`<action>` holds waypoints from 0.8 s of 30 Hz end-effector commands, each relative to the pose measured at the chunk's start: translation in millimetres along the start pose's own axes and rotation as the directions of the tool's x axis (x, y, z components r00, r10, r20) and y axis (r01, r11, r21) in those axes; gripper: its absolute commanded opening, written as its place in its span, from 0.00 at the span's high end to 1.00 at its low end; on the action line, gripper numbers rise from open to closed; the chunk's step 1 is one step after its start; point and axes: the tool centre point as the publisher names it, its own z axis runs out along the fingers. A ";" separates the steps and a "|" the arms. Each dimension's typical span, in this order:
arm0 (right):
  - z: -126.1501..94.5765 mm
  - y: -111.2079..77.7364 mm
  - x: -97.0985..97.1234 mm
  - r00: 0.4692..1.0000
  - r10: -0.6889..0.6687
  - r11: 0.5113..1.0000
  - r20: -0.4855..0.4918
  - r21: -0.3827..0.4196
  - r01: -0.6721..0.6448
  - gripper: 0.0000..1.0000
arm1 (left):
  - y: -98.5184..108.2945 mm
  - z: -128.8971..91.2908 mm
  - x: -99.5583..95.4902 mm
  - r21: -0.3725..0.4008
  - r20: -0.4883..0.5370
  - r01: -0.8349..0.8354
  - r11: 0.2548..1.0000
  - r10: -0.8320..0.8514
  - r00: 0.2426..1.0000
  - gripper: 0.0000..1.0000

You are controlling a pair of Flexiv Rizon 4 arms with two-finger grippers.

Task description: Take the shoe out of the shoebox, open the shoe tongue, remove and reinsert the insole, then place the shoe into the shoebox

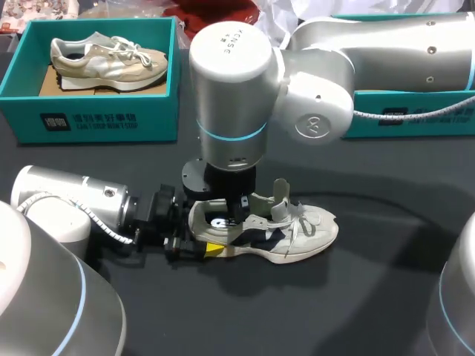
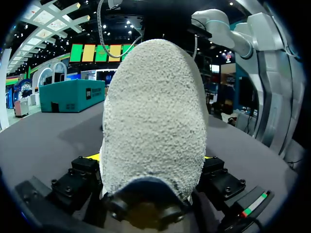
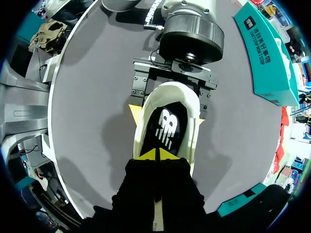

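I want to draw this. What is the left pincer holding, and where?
The white shoe, by its heel: the left pincer squeezes it from both sides.

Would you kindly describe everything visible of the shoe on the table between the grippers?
The shoe is a cream sneaker with dark side panels and white laces, standing on its sole on the dark table, tongue lifted. The left gripper clamps its textured heel from both sides; the right gripper is in the opening, tips together above the dark insole.
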 end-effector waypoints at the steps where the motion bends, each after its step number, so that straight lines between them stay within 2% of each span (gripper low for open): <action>1: 21.3 -1.3 -5.5 1.000 0.010 1.000 -0.013 -0.027 -0.010 1.00 | 3.7 -1.7 -0.4 0.000 0.001 -0.001 1.000 0.001 1.000 1.00; 9: 37.0 1.8 -4.7 0.999 0.036 0.999 -0.013 -0.036 -0.036 1.00 | 3.7 -1.7 -0.4 0.000 0.001 -0.001 1.000 0.001 1.000 1.00; 15: 49.9 -12.6 0.2 0.996 0.085 0.995 0.003 -0.053 -0.084 1.00 | 3.7 -1.7 -0.4 0.000 0.001 -0.001 1.000 0.001 1.000 1.00; 24: 49.7 -34.2 5.9 0.984 0.171 0.984 0.038 -0.045 -0.170 1.00 | 3.7 -1.7 -0.4 0.000 0.001 -0.001 1.000 0.001 1.000 1.00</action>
